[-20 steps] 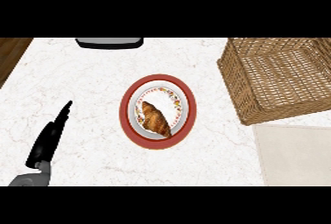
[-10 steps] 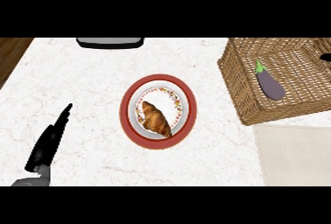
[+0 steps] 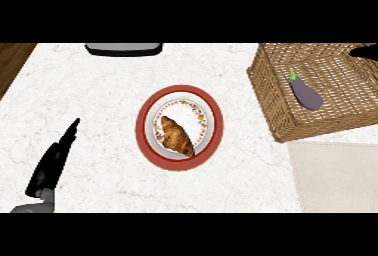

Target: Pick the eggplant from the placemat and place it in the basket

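Observation:
The purple eggplant with its green stem lies inside the wicker basket at the upper right, with nothing touching it. A small black part of my right hand shows at the right edge, over the basket's far corner, apart from the eggplant. The beige placemat lies bare at the lower right, just in front of the basket. My left hand rests at the lower left, open with fingers straight, pointing up the counter.
A red-rimmed plate holding a croissant sits in the middle of the white marble counter. A dark flat object lies at the far edge. Brown wood shows past the counter's left edge.
One second ago no eggplant showed in the basket; since half a second ago it has lain there. My right hand shows slightly more at the right edge. The left hand has barely moved.

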Motion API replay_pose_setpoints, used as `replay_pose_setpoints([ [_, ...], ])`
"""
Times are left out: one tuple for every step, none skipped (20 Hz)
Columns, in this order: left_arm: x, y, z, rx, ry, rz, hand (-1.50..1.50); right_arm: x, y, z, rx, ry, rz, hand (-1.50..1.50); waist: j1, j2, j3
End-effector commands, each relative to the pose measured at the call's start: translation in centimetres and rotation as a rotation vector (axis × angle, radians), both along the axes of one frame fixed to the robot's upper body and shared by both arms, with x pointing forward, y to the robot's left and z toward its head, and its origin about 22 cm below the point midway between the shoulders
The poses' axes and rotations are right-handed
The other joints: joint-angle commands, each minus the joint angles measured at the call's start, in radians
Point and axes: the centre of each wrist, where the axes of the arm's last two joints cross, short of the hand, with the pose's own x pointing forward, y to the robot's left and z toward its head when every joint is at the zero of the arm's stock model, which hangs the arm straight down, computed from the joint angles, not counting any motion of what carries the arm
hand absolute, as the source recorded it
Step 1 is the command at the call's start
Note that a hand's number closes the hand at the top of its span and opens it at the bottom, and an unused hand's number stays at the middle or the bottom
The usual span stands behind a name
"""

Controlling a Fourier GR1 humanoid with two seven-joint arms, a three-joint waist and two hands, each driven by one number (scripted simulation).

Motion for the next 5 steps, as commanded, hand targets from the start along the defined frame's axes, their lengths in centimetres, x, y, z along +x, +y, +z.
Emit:
replay_pose_setpoints([
  [-1.4, 0.0, -0.5, -0.002, -0.005, 0.002, 0.0, -0.3, -2.3, 0.6, 0.145, -0.048, -0.113, -1.5, 0.004, -0.002, 0.0],
  [0.7, -1.5, 0.4, -0.01, 0.001, -0.018, 0.0, 0.0, -2.5, 0.1, 0.182, -0.061, -0.135, -1.5, 0.001, 0.001, 0.001],
  [-0.8, 0.6, -0.1, -0.003, 0.003, -0.001, 0.0, -0.4, -4.7, 0.2, 0.191, -0.057, -0.177, -1.5, 0.009, 0.002, 0.001],
  [0.6, 0.3, 0.2, -0.021, 0.002, 0.005, 0.0, -0.8, -5.6, 1.9, 0.245, -0.071, -0.204, -1.5, 0.001, 0.003, 0.0],
  [-0.3, 1.8, 0.7, 0.001, -0.024, 0.014, 0.0, -2.9, -8.1, 1.2, 0.226, -0.041, -0.231, -1.5, -0.011, -0.003, 0.0],
])
